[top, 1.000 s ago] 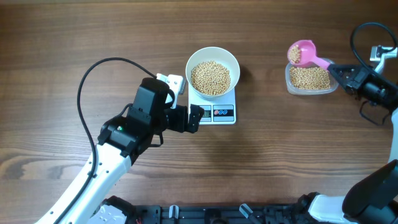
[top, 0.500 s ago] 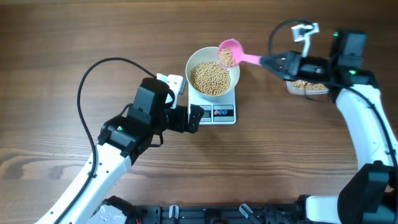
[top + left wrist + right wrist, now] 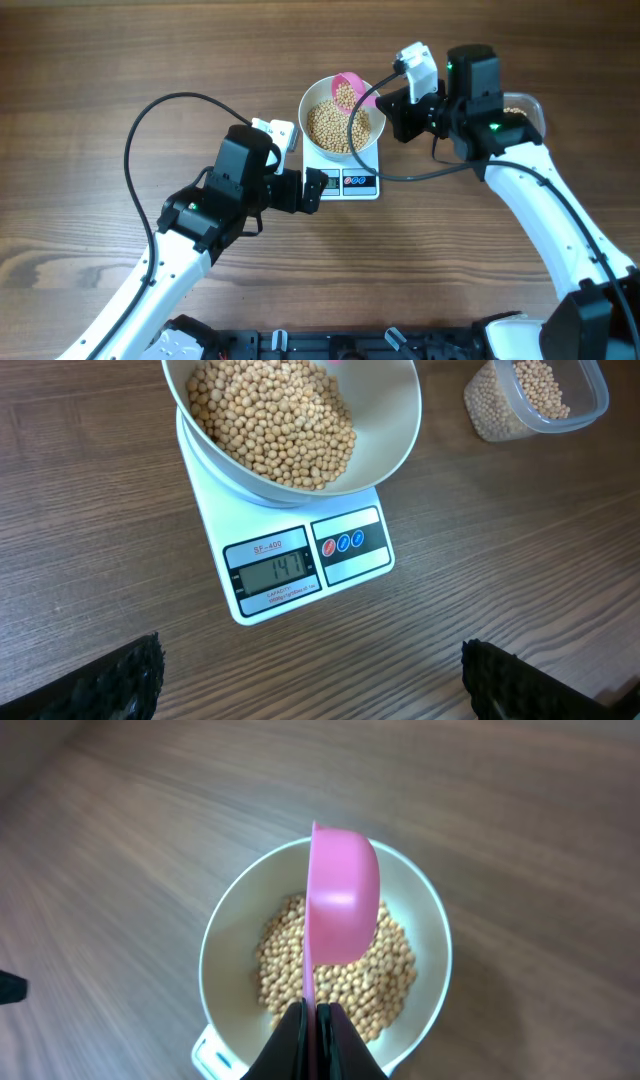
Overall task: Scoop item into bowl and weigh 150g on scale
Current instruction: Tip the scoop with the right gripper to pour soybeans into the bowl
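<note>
Gripping pink scoop [image 3: 342,905], right pincer [image 3: 312,1020] over bowl [image 3: 372,100]; left pincer [image 3: 310,680] open near scale [image 3: 300,575].

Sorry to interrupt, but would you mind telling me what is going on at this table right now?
The right gripper holds a pink scoop, jaws shut on its handle, turned on its side over the white bowl, tipping beans in. The bowl sits on the scale, whose display shows 147, so it is a little short of the target. The left gripper hangs open just in front of the scale, holding nothing. A clear tub with more beans stands to the right.
</note>
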Available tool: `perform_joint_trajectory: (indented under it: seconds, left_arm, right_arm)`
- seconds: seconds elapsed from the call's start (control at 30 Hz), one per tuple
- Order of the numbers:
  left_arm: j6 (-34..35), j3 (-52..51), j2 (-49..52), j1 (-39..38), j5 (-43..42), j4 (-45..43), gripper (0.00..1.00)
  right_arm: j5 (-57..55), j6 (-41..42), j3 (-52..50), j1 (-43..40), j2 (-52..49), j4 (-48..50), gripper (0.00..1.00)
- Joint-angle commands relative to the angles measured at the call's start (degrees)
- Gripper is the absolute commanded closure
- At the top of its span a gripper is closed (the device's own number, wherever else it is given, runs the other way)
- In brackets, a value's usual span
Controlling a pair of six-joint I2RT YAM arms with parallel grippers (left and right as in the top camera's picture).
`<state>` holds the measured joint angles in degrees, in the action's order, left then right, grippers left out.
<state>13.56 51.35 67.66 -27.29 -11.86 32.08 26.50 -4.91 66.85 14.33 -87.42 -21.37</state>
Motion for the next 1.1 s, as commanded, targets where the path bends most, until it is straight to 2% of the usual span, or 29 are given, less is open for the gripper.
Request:
perform_joint_trajectory:
  seconds: [0.0,0.37,0.5,0.8,0.9,1.07]
  left_arm:
    - [-1.16,-0.02,-0.48,-0.31,0.57,-0.15,0.00]
    - [-1.16,-0.02,-0.48,-0.31,0.57,-0.15,0.00]
    - [-1.16,-0.02,-0.48,-0.31,0.57,-0.15,0.00]
    - [-1.16,-0.02,-0.48,-0.31,0.57,-0.15,0.00]
    - [-1.16,-0.02,-0.48,-0.31,0.57,-0.15,0.00]
    - [-1.16,-0.02,-0.48,-0.31,0.57,-0.15,0.00]
  right_arm:
    - [-4.20,-2.49,0.26,1.09,1.77,1.03,0.96]
    - [-2.45,-2.56,0.26,1.20,1.77,0.98,0.96]
    - [-2.47,-6.67,0.26,1.20,1.75,1.79,0.96]
    - [0.09,-7.26,0.26,1.27,1.77,1.68,0.96]
    - [-0.11,-13.14,0.26,1.27,1.70,-0.15,0.96]
    - [0.96,-11.04,0.26,1.25,1.79,-0.55,0.96]
